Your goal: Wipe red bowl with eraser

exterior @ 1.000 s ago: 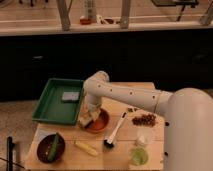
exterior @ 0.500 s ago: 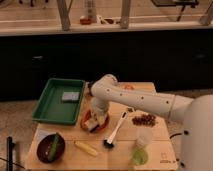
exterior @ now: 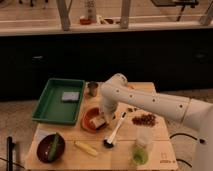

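Observation:
The red bowl [exterior: 89, 118] is a shallow orange-red dish sitting left of centre on the wooden table [exterior: 155, 136]. A small tan eraser [exterior: 98, 121] is over the bowl on its right side. My white arm comes in from the right and bends down over the bowl. My gripper [exterior: 102, 118] is at the eraser, above the bowl, partly hidden by the arm's wrist.
A green tray [exterior: 56, 102] holding a grey-blue block [exterior: 70, 96] lies at the left. A metal cup [exterior: 93, 88] stands behind the bowl. A dark bowl [exterior: 50, 148] with a green item, a banana [exterior: 86, 148], a brush [exterior: 114, 133], a green cup [exterior: 140, 152] and nuts [exterior: 144, 119] sit around.
The arm has swung further right across the bowl, and the eraser has shifted with it toward the bowl's right side.

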Robot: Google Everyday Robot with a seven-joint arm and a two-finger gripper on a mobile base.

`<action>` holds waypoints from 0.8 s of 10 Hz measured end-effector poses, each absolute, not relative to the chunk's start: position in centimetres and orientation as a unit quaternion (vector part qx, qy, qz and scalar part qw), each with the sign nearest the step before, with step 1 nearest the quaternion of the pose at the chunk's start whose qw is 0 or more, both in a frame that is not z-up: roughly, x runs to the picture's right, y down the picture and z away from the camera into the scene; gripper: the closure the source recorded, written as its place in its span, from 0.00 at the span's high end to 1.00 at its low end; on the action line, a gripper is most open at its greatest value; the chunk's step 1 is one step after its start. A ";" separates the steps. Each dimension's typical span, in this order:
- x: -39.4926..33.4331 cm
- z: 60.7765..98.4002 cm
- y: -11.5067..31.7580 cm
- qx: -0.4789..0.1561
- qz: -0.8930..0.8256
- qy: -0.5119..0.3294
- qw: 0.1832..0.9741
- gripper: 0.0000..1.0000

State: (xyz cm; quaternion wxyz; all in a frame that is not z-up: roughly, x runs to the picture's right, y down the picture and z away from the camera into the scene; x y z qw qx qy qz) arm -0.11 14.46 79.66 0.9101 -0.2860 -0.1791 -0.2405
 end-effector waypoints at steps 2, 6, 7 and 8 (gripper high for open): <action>-0.6 81.3 12.8 -0.282 -0.242 -0.176 0.911 0.00; -5.0 82.9 12.4 -0.291 -0.275 -0.196 0.895 0.00; -6.2 83.0 12.8 -0.293 -0.286 -0.204 0.889 0.00; -6.8 82.9 13.2 -0.296 -0.294 -0.210 0.884 0.00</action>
